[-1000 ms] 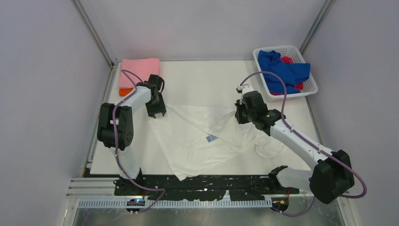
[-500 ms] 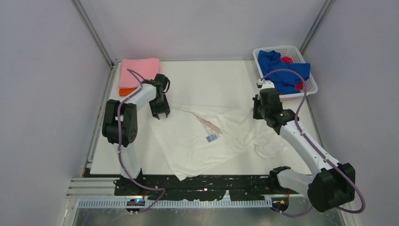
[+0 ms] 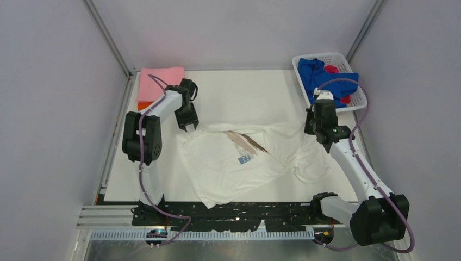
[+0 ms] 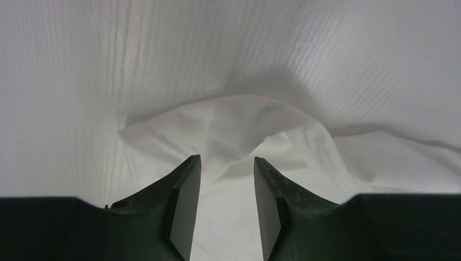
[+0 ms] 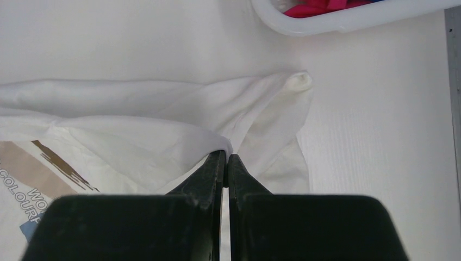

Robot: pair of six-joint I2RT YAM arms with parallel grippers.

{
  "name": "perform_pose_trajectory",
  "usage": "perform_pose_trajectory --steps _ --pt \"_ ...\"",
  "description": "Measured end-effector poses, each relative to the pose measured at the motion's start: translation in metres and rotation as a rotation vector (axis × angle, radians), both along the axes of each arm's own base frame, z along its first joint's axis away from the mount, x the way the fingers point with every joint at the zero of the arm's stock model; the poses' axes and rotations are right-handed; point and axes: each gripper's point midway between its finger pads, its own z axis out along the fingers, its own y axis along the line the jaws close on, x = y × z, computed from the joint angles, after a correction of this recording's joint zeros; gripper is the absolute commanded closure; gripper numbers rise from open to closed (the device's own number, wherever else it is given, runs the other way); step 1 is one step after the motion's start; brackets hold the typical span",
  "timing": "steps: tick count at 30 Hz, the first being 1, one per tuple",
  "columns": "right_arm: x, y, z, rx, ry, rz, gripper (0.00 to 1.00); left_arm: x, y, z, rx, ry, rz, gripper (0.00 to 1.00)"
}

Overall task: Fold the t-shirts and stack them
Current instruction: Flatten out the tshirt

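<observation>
The right jaws are closed tight on a pinch of the white t-shirt (image 3: pixel 228 168) — in the right wrist view its folds run together at their tips. That pinch is at the shirt's far right edge, near the white lattice basket (image 3: pixel 321 54).

The left jaws stand part-way apart with nothing visibly caught between them, tips down over a raised fold at the shirt's far left corner. Whether they touch the cloth I cannot tell.

Between the two arms the shirt lies spread but rumpled across the middle of the desk (image 3: pixel 244 92). Its brown and blue chest print (image 3: pixel 247 144) faces up near the far edge.

In the basket, at the desk's far right corner, a blue t-shirt (image 3: pixel 318 73) and a red t-shirt (image 3: pixel 331 69) lie crumpled together. At the far left corner a folded pink t-shirt (image 3: pixel 160 81) sits on an orange t-shirt (image 3: pixel 144 105) — only the orange edge shows.
</observation>
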Motion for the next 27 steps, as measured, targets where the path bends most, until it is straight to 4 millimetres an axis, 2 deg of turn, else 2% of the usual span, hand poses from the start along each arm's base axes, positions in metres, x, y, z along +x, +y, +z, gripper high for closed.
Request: perform_pose_trajectory --steps 4,10,13,19,27 --pt "0.003 -0.021 0.005 0.000 -0.011 -0.068 0.95 0.003 -0.007 -0.003 -0.024 0.012 -0.011 0.58" --pt "0.007 -0.044 0.015 0.001 -0.033 -0.146 0.95 -0.007 -0.024 -0.011 -0.055 0.054 -0.058 0.57" --pt "0.009 -0.046 0.017 -0.001 -0.034 -0.155 0.95 -0.015 -0.034 -0.014 -0.066 0.066 -0.090 0.56" --pt "0.010 -0.046 0.008 -0.004 -0.003 -0.155 0.95 -0.052 -0.041 -0.022 -0.116 0.133 -0.128 0.50" --pt "0.009 -0.046 0.005 -0.005 0.009 -0.155 0.95 -0.055 -0.044 -0.018 -0.138 0.099 -0.143 0.53"
